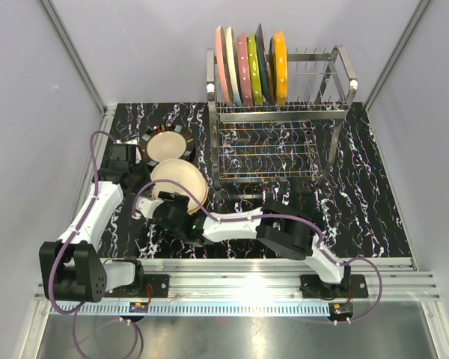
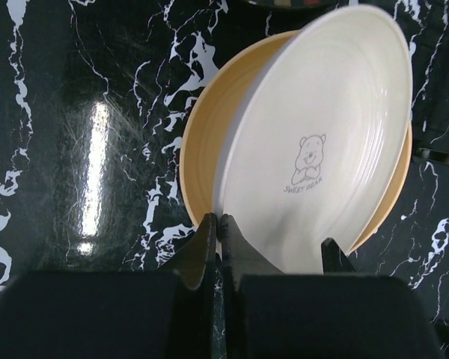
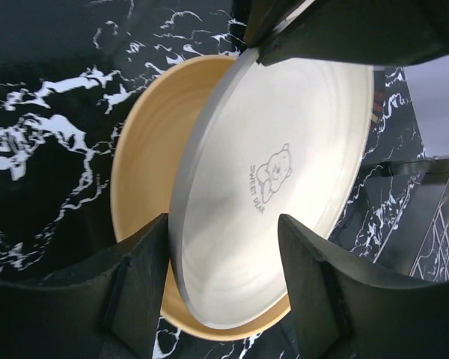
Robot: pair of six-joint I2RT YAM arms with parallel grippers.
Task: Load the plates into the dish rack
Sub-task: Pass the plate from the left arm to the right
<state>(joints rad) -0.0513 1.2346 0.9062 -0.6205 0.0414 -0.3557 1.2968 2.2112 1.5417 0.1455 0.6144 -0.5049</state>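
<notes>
Cream plate [image 2: 329,112]: tilted up, bear print showing, at the near left of the surface [image 1: 359,202].
Left hand [image 2: 218,241]: pinched tight on its rim.
Right hand [image 3: 223,224]: fingers apart, straddling the opposite rim.
Tan plate [image 3: 142,142]: lying beneath it.
Black-rimmed plate [image 1: 167,144]: just beyond, flat.
Dish rack [image 1: 284,112]: far right, six plates [image 1: 251,63] upright in it.

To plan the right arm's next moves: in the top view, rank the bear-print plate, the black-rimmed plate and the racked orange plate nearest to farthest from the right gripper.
From the right gripper:
1. bear-print plate, right at it.
2. black-rimmed plate, just beyond, on the table.
3. orange plate, in the dish rack, far right.
</notes>
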